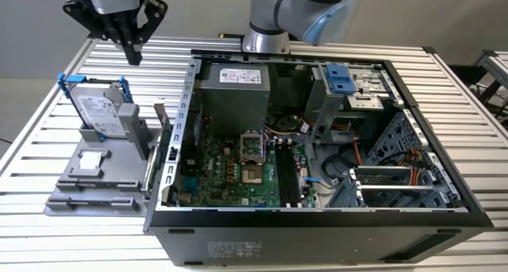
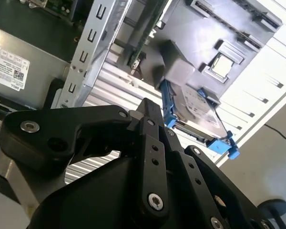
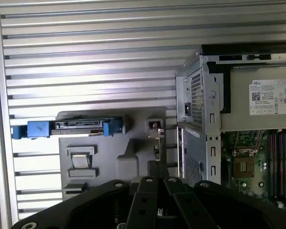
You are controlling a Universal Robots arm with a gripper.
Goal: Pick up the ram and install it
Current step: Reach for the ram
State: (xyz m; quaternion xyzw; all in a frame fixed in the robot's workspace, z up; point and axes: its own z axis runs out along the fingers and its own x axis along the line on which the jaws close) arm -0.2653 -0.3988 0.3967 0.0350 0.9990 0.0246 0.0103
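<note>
Gripper: the black two-finger gripper [image 1: 133,56] is seen hanging, fingers down, over the corner of the bench on the exterior view's left, at the edge where the arm's base [image 1: 266,43] is mounted.
Hand state: the fingers are pressed together and nothing is pinched between them.
Bench: everything is carried on a slatted silver metal bench [image 1: 47,105].
Ram: the long, thin, dark memory sticks lie lengthwise in the low holders of the flat grey plastic fixture [image 1: 87,188], at the fixture's front on the exterior view. They are apart from the gripper and are also seen in the second wrist view [image 3: 155,128] [image 2: 142,40].
Hard drive: a silver drive with blue plastic rails [image 1: 99,114] is propped upright in the same fixture, nearer the bench's edge on the exterior view's left.
Case: an open black computer tower [image 1: 317,236] is laid on its side across the middle of the bench.
Inside the case: a large green circuit board [image 1: 230,171], long black plastic slot rails [image 1: 287,177] and a grey power-supply box [image 1: 234,99] are exposed.
</note>
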